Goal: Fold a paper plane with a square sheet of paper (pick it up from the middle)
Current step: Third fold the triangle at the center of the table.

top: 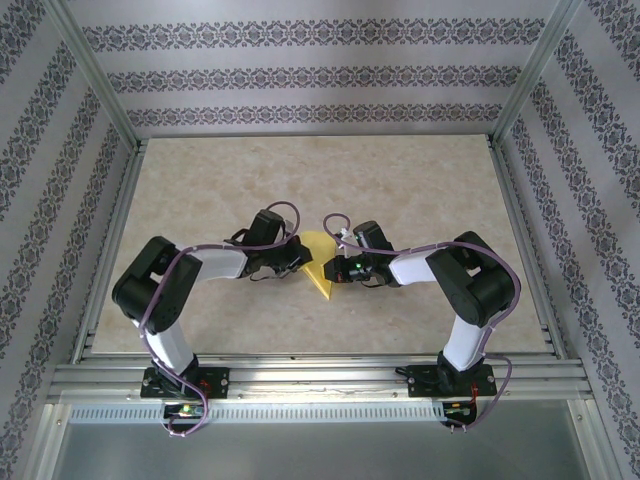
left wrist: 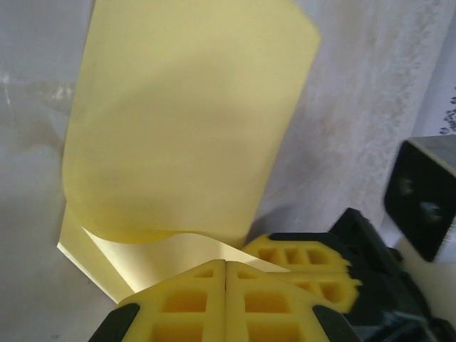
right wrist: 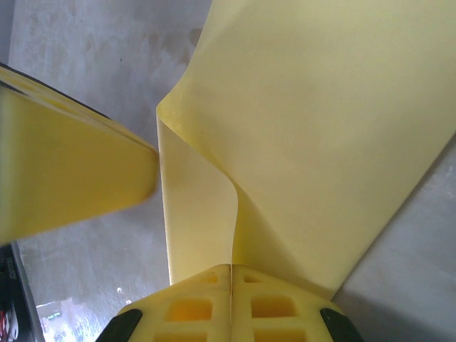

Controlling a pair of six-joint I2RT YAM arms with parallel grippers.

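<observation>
left gripper (top: 302,262): jaws closed, pinching the yellow sheet (top: 320,255) | right gripper (top: 336,270): jaws closed on a fold of it | sheet: mid-table (top: 300,170), between both grippers, long axis front-to-back, point toward the bases | nearness: both arms equal

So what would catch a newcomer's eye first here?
A bright yellow sheet of paper lies in the middle of the table, partly folded to a point. The left arm and right arm meet over it, each with yellow jaws shut on a curling edge.
</observation>
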